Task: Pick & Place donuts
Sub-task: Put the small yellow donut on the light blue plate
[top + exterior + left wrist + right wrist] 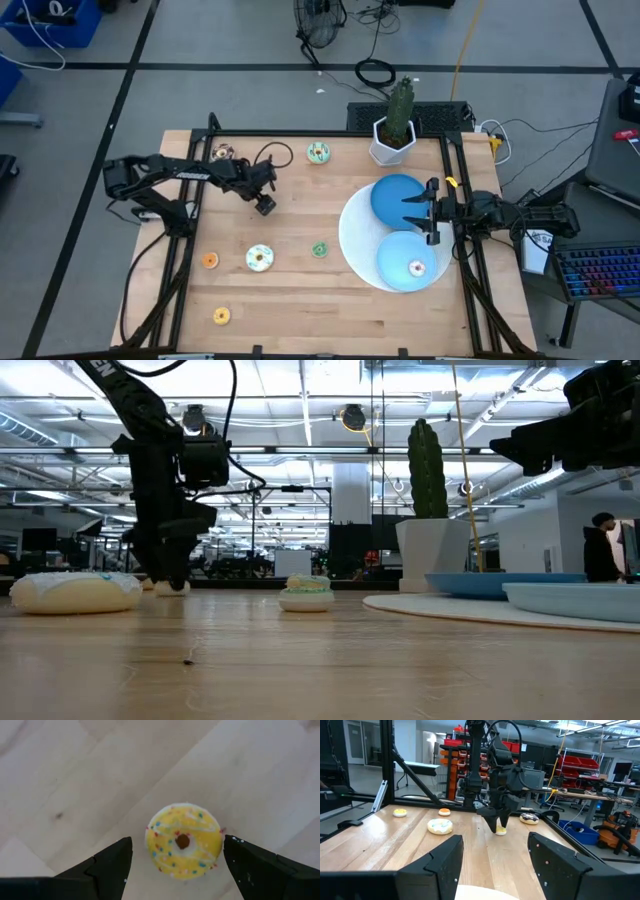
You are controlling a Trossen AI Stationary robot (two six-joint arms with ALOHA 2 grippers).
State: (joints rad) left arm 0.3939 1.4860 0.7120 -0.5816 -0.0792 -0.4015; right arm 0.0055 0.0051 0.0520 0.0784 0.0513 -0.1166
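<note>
My left gripper (177,865) is open and points down over a yellow sprinkled donut (183,841) that lies flat on the wood. Its fingers stand on either side of the donut, close to it. The right wrist view shows this gripper (495,822) low over the same donut (501,831). My right gripper (432,210) is open and waits above the blue plates. Other donuts lie on the table: chocolate (222,152), green and white (318,153), orange (209,260), a bigger white one (260,258), green (319,250), yellow (221,316). One more donut (415,268) sits on the near blue plate.
Two blue plates (395,190) (395,262) rest on a large white disc (355,240) at the table's right. A potted cactus (393,130) stands at the far edge. Bare wood lies between the left gripper and the disc.
</note>
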